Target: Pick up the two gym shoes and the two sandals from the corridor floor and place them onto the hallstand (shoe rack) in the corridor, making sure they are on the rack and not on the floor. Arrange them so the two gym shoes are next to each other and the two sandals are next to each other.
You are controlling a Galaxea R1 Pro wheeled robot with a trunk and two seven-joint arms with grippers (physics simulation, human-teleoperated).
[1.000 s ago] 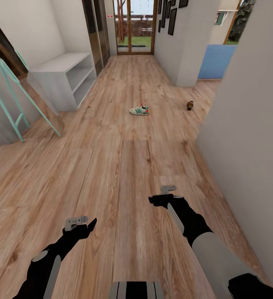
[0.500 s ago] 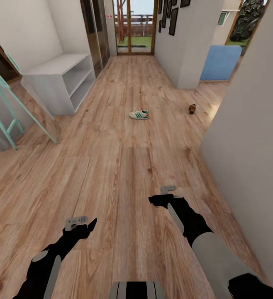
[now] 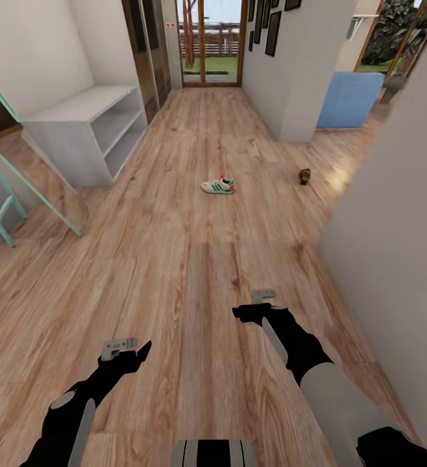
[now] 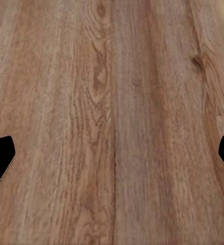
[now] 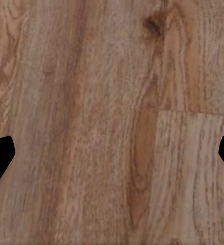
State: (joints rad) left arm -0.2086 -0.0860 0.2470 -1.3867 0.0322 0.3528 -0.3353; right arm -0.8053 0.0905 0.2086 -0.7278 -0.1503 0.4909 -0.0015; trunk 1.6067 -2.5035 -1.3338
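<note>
Gym shoe (image 3: 218, 185): one white sneaker with green stripes and a red-orange heel patch, lying on its sole on the corridor floor (image 3: 174, 272) at about 12 o'clock from the robot, well ahead of both arms.
Sandal (image 3: 304, 176): a small dark-brown shape on the floor at roughly 1 o'clock, near the corner of the right-hand wall (image 3: 395, 214) — too small to make out straps.
Hallstand (image 3: 84, 126): pale grey-white unit at about 10 o'clock against the left wall, flat top bare, two open shelf levels facing the corridor; well apart from the shoe.
Stairs rail (image 3: 9, 194): teal, at about 9 o'clock, just beside the hallstand's near end.
Left gripper (image 3: 119, 347): low over bare planks at about 7 o'clock; in the left wrist view its dark fingertips (image 4: 0, 161) sit at the two edges with floor between — spread apart, holding nothing.
Right gripper (image 3: 263, 296): over the floor at about 5 o'clock; the right wrist view shows fingertips (image 5: 0, 159) equally wide, nothing between them.
Far end: glazed door (image 3: 212, 39) at 12 o'clock; blue panel (image 3: 350, 98) at 2 o'clock.
</note>
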